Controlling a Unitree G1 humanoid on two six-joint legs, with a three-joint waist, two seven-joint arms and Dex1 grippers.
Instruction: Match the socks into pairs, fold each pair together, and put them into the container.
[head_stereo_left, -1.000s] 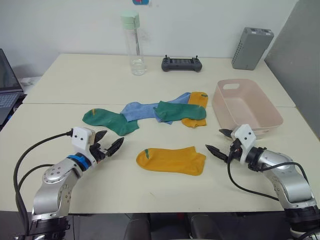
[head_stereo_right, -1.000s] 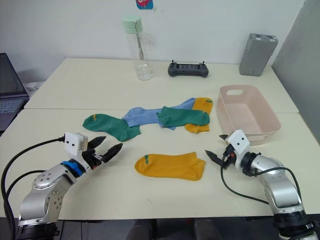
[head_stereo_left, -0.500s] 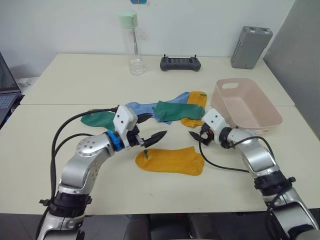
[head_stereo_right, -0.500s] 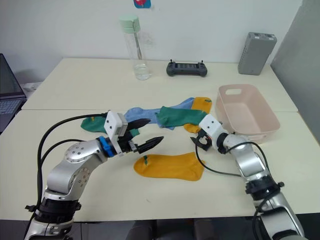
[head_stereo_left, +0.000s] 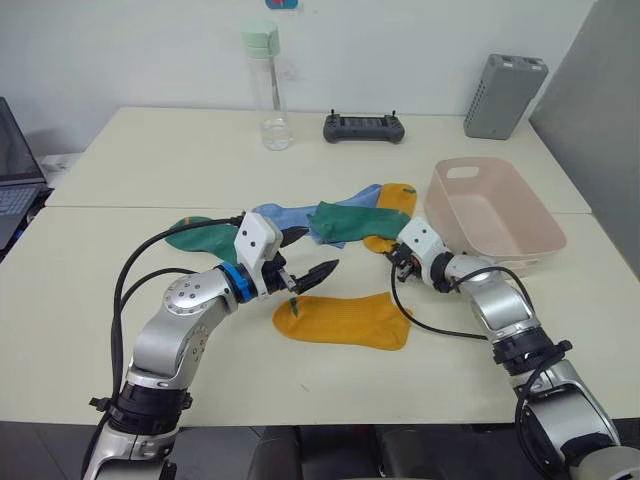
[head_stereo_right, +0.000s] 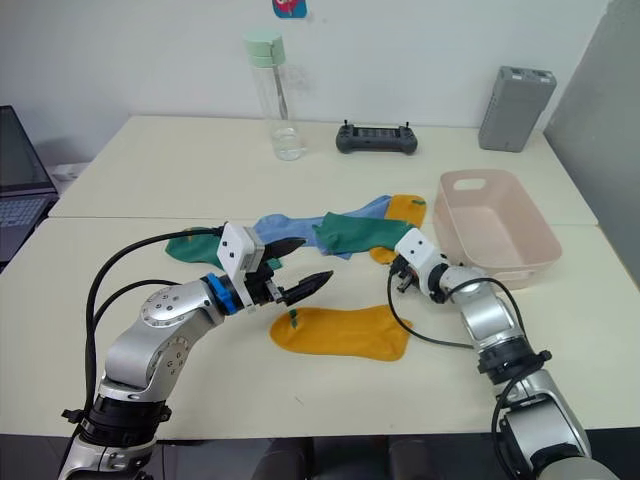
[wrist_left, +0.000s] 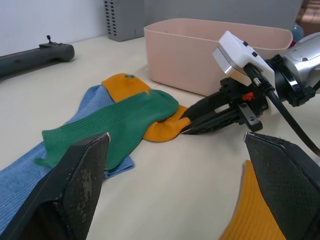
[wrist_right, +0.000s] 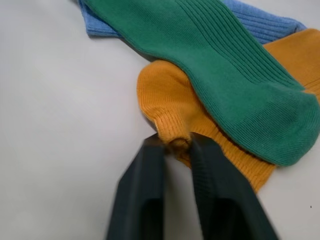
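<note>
On the worktop (head_stereo_left: 120, 170) the pink container (head_stereo_left: 494, 213) sits empty at the right. The sock heap lies just left of it, and a green sock (wrist_right: 235, 75) lies over the yellow sock (wrist_right: 172, 107) that the right gripper (wrist_right: 175, 145) has pinched at its edge. The left gripper (head_stereo_left: 305, 270), fingers spread wide and empty, hovers above a lone yellow sock (head_stereo_left: 345, 320). A bottle (head_stereo_left: 266, 85), a controller (head_stereo_left: 364, 127) and a grey box (head_stereo_left: 504, 96) stand at the back.

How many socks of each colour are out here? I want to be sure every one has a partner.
yellow socks: 2
green socks: 2
blue socks: 2, as far as I can tell; a green one covers where they overlap
Total: 6
</note>
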